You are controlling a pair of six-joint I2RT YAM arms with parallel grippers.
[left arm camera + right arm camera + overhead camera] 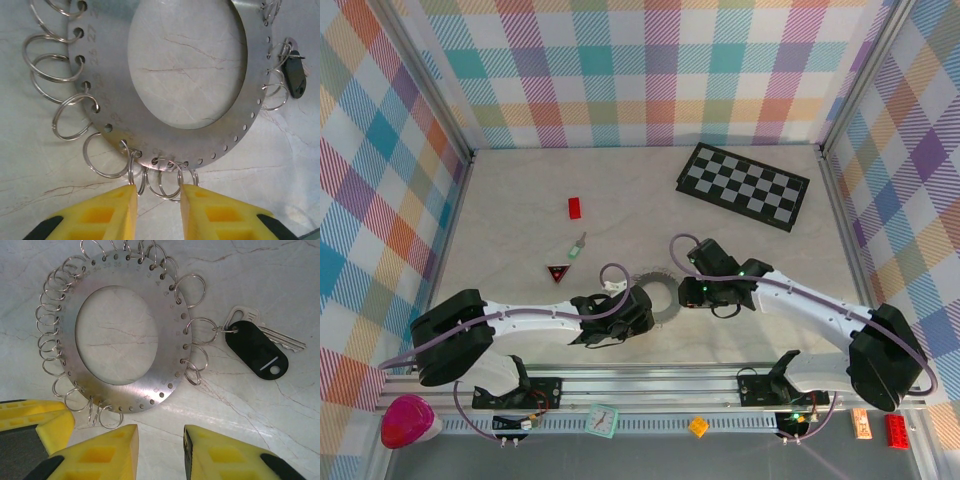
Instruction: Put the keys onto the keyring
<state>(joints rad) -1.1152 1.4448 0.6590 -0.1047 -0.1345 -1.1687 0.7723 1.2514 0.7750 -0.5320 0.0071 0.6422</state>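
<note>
Steel keyring flat just ahead of left gripper, jaws narrow, split rings between tips, nothing clamped; right gripper half-open, empty. Black key already hung; green key loose ahead-left. Light, stiff, slick; probably best pinched by plastic head.

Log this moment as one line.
left claw: open, straddling split rings on keyring; right claw: open, empty; black key: attached; green key: loose on table

Keyring flanked by left tool and right tool, open table beyond, chequered board well apart at back
</note>
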